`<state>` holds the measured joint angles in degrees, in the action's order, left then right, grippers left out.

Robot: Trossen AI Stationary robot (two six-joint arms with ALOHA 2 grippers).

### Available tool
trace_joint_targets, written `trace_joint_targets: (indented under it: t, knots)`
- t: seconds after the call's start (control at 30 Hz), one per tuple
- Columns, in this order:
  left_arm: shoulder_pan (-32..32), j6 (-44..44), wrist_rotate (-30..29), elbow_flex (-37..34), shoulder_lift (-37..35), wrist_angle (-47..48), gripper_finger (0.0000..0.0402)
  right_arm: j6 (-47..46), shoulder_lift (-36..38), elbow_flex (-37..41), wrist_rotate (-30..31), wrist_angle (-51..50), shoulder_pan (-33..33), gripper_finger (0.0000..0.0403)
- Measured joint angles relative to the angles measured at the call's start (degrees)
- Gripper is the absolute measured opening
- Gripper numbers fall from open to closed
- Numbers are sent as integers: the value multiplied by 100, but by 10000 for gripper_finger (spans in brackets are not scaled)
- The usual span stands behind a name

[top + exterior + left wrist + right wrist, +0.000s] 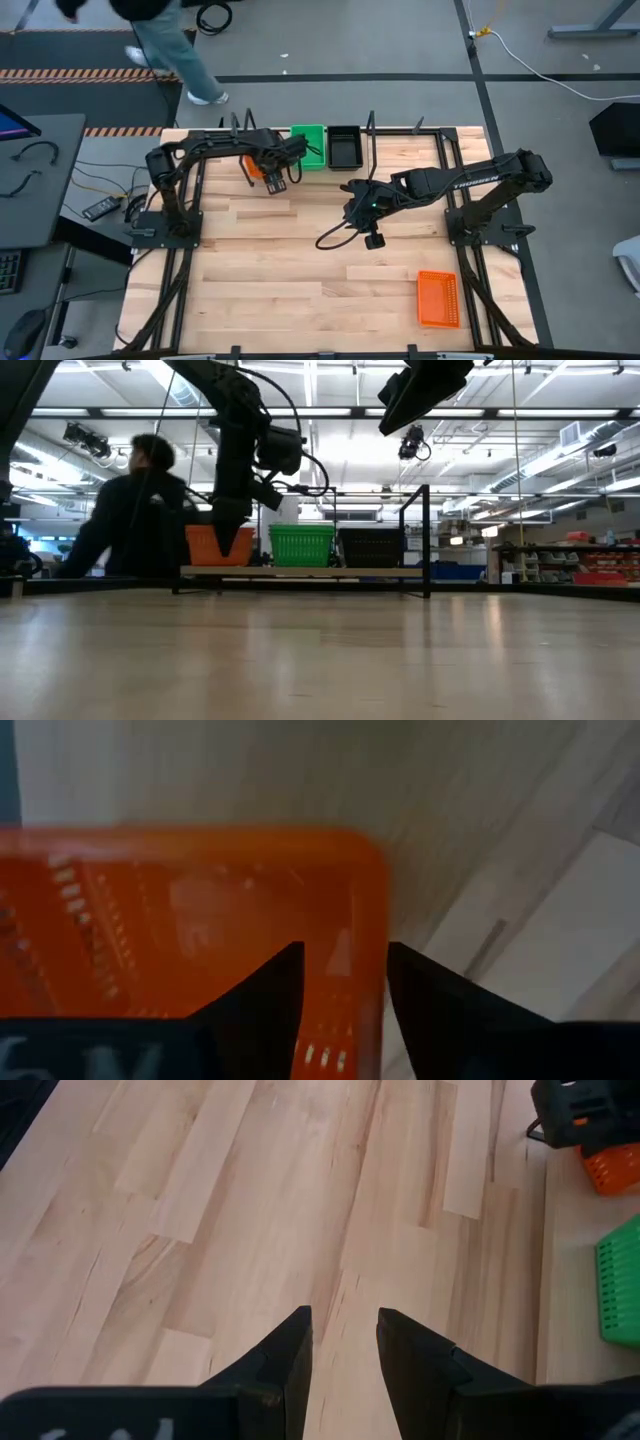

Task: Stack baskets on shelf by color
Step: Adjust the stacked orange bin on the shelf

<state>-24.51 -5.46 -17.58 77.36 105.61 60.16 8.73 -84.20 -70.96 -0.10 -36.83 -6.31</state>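
An orange basket [253,168] [205,546] sits at the left end of the shelf [300,571] along the table's far edge. A green basket [308,147] [302,545] and a black basket [344,147] [370,547] stand beside it on the board. My left gripper [272,178] [345,960] is down on the orange basket, closing on its wall. A second orange basket [438,298] lies on the table near the right front. My right gripper [373,236] [344,1320] hovers partly open above the table's middle, touching nothing. My left gripper is closing on the orange basket's side wall next to a corner [362,982]. One finger [268,995] is inside the basket and the other [432,1005] is outside. The fingers come from above, pointing down. The basket is upright with its bottom [208,563] at the shelf board.
The shelf's black uprights [428,540] rise at its ends. A person [130,510] is behind the table's far left. A cable [335,236] hangs from the right arm above the bare wooden tabletop [260,280].
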Motion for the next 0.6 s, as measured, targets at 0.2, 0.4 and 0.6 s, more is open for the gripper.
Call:
trace_joint_targets:
  t: [0.2, 0.4, 0.6]
  knots:
    - [143, -427, -26, 0, 25, -37, 96, 0, 0, 0, 2, -1, 0, 121]
    - [166, -593, -43, 0, 25, 100, 13, 0, 0, 0, 1, 3, 1, 121]
    - [166, -746, -42, 0, 25, 161, 9, 0, 0, 2, 1, 7, 0, 121]
